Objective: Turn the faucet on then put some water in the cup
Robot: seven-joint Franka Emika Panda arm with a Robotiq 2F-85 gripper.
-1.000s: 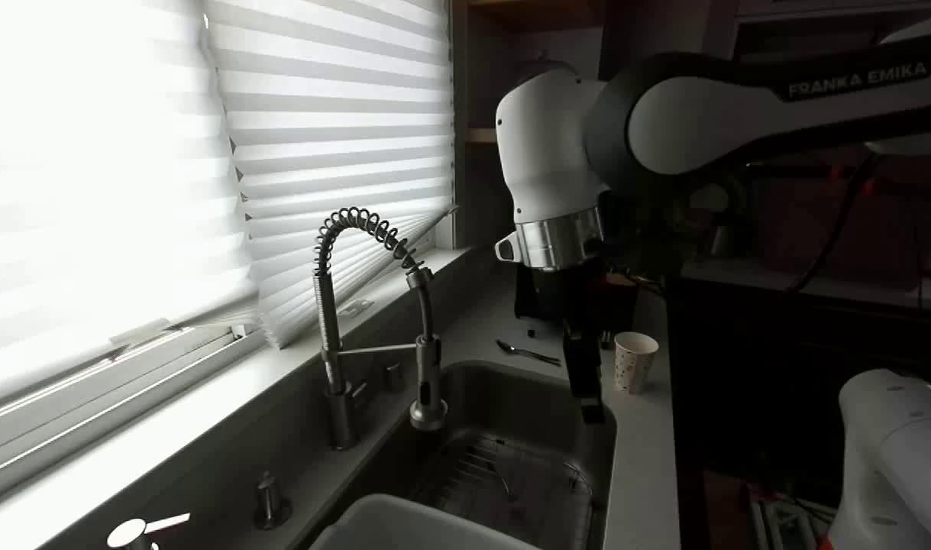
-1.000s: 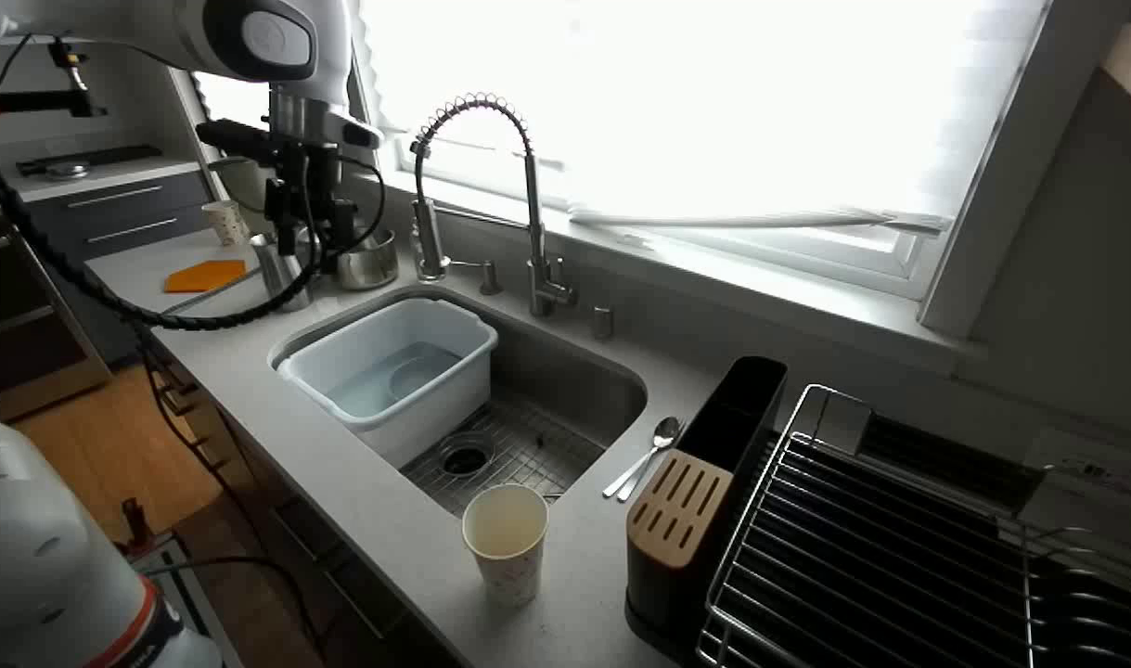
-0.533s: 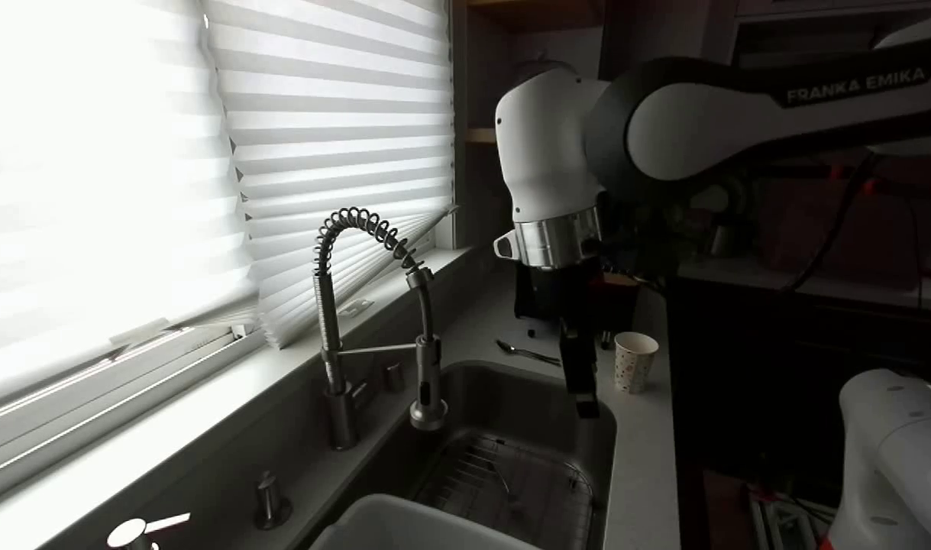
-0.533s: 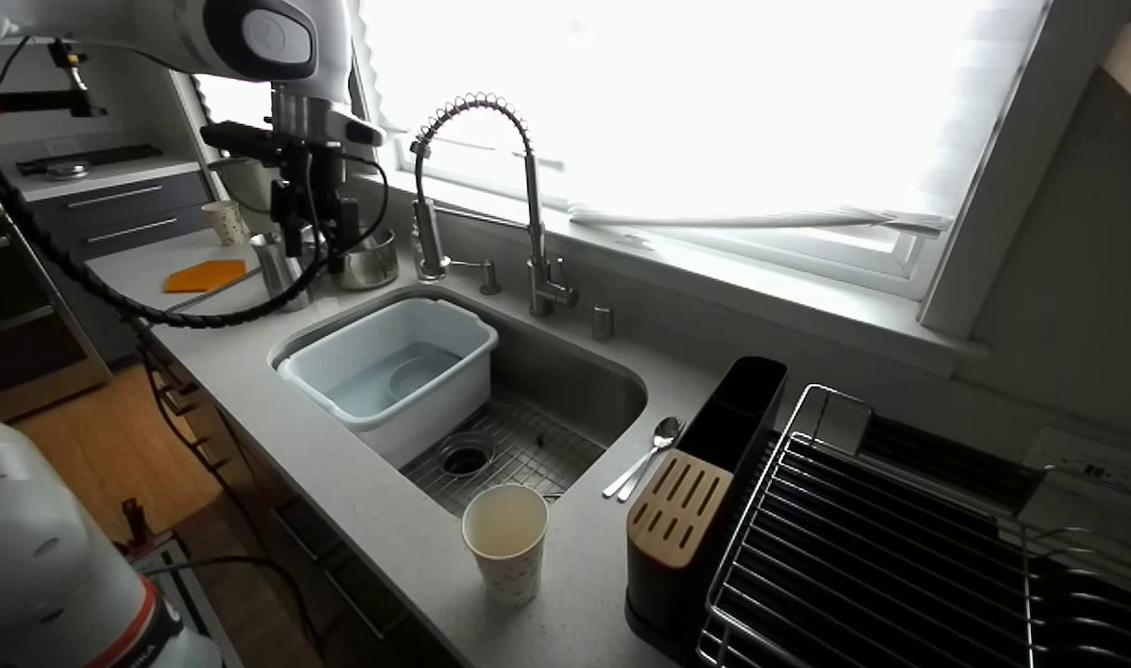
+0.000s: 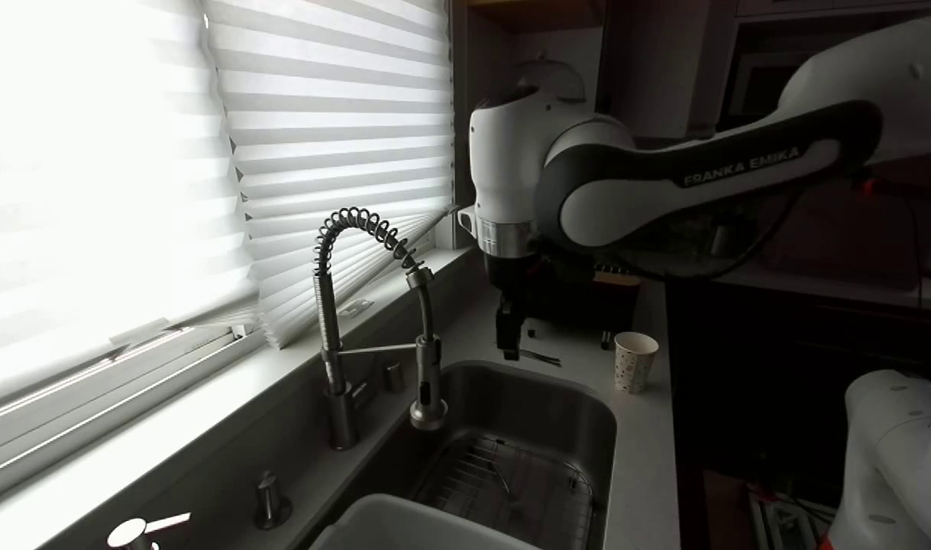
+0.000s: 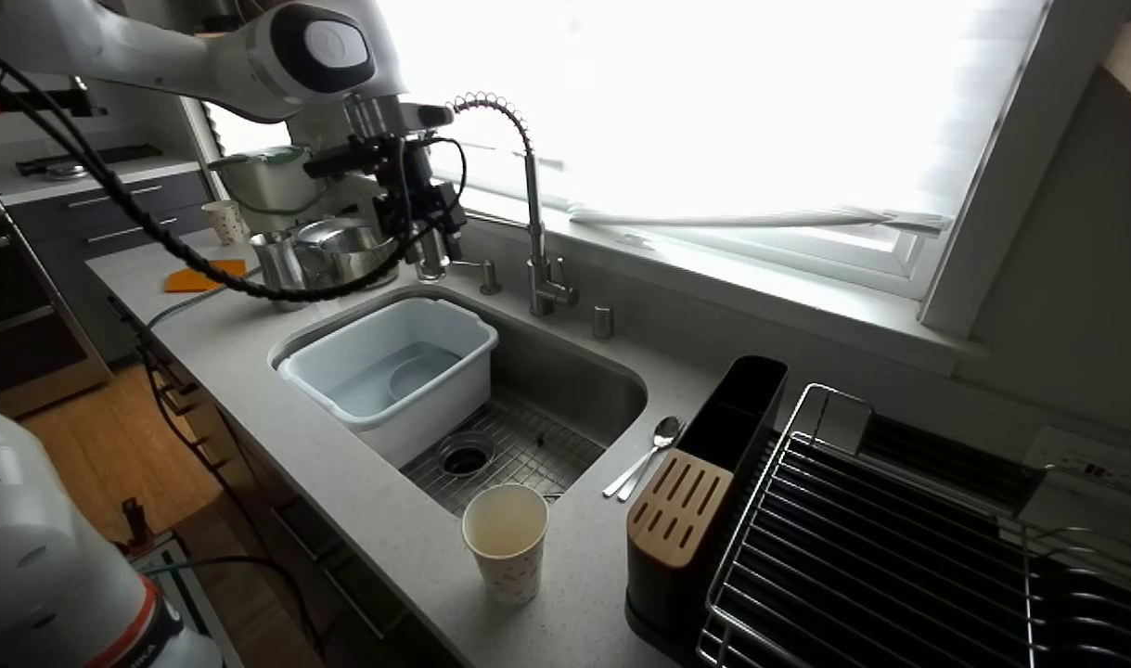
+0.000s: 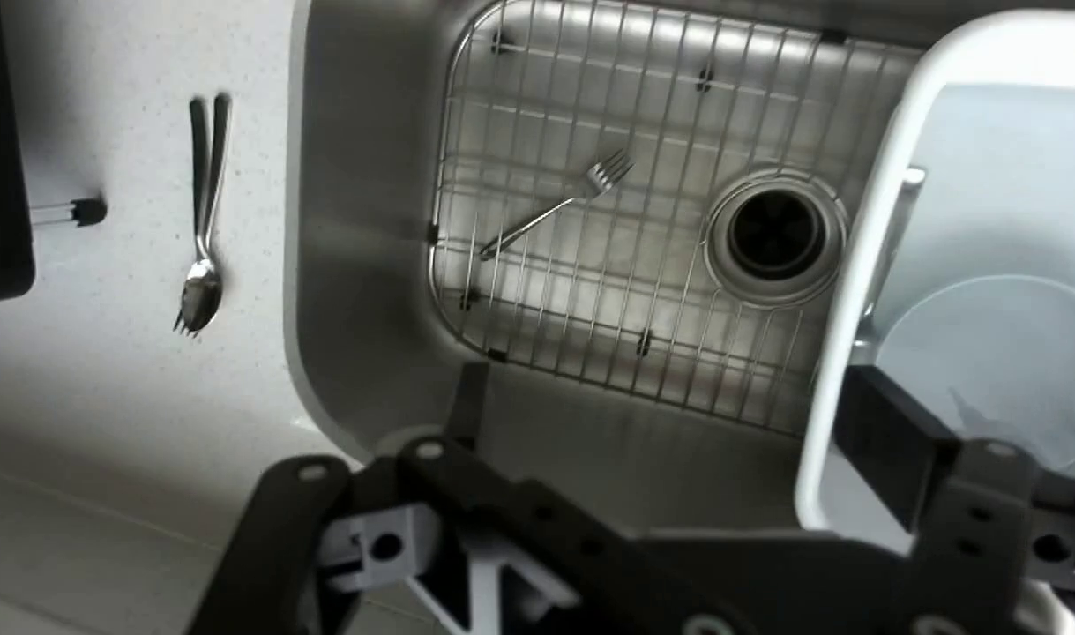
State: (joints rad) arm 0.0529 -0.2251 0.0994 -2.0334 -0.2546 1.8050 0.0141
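Bright pleated blinds [image 5: 335,114] fill the left in an exterior view, pretty dim past them. Next along is the faucet [image 5: 325,321], standing beside the sink [image 5: 545,405] with its spray head [image 5: 428,382] pointing down over it. Then you've got the gripper [image 7: 664,388], hanging pointed down, fingers [image 7: 468,401] spread well apart per the wrist view. Right of that, the speckled cup [image 5: 635,363] sits upright on the counter [image 5: 644,458], just beside the sink.
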